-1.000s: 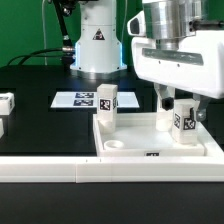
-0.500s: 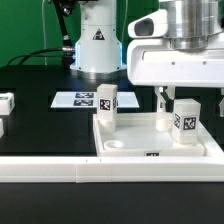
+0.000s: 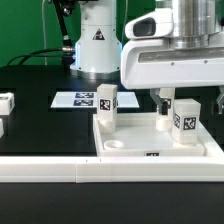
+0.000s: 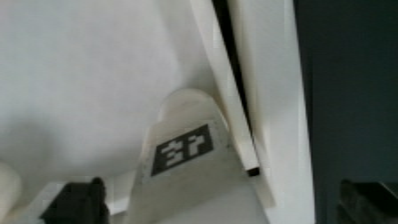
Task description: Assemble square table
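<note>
Black-white tags (image 3: 108, 100) on the legs (image 3: 184, 136), the tabletop's edge and the white sheet

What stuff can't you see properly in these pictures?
- Exterior view: the loose leg at the exterior view's left is cut off by the picture's edge.
- Exterior view: the arm and the leg beneath it hide the square table's far corner on the exterior view's right.
- Wrist view: that leg's tag is too blurred to read, and the fingers are cut off by the picture's edge.
</note>
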Robot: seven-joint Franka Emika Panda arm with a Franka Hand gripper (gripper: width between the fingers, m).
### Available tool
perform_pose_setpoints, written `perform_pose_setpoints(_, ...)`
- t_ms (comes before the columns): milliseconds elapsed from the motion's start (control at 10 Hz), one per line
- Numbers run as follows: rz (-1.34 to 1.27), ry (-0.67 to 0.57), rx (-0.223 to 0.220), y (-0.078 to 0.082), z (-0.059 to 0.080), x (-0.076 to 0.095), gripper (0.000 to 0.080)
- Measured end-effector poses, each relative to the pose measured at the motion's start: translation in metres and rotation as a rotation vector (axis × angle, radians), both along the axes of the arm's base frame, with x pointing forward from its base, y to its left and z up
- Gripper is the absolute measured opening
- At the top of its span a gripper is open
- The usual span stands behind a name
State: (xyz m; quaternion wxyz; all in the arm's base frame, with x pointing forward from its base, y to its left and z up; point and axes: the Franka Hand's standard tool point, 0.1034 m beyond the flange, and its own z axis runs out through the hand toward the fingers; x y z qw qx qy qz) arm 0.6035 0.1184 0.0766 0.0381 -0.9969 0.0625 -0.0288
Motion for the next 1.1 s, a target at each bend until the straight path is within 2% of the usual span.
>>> perform_pose_setpoints(300,0.220,-0.024,-0.042,-0.0055,0.0005,0.0024,0.0649)
perform_pose_setpoints(600,0.294,-0.030,-0.046,-0.0076,0.0006,0.0031,0.0649)
perform_pose_setpoints(700,0.294,-0.030,-0.046,-0.0078,0.0006,0.0031,0.0524)
perform_pose_setpoints(800,0.294,-0.030,-0.046,-0.0078,0.0007,0.0031,0.0524)
perform_pose_setpoints(900,0.279,-0.029,-0.045,-0.0077,0.0006,0.0031,0.0387)
perform_pose_setpoints(1000,0.268,-0.028,-0.044,-0.0077,0.0006,0.0031,0.0289)
perform_pose_setpoints(1100,0.269,-0.028,-0.044,-0.0076,0.0006,0.0031,0.0289)
